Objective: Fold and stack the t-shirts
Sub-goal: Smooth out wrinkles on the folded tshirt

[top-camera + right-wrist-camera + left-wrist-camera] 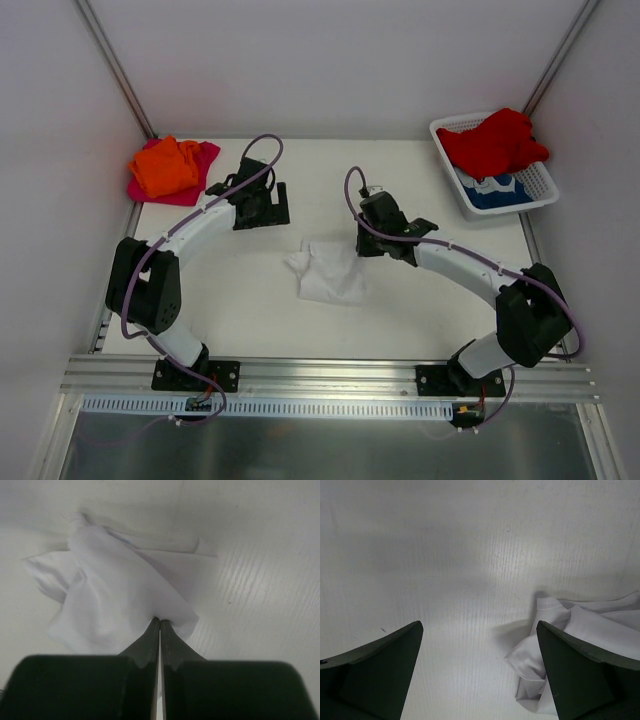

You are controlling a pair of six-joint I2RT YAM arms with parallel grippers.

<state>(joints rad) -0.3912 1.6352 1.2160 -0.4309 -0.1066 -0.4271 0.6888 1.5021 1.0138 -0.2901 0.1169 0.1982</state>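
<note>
A crumpled white t-shirt [328, 272] lies on the table's middle. My right gripper [368, 243] stands at its right edge. In the right wrist view the right gripper [160, 621] is shut, pinching a fold of the white t-shirt [115, 590]. My left gripper [262, 212] hangs open to the shirt's upper left, apart from it. In the left wrist view the left gripper [479, 630] has bare table between its wide-spread fingers [385, 675], and the white t-shirt [600, 630] shows by the right finger.
An orange t-shirt [165, 165] lies on a magenta-pink one [205, 160] at the back left corner. A white mesh basket [543, 190] at the back right holds a red t-shirt [495, 142] over a blue-and-white one [495, 188].
</note>
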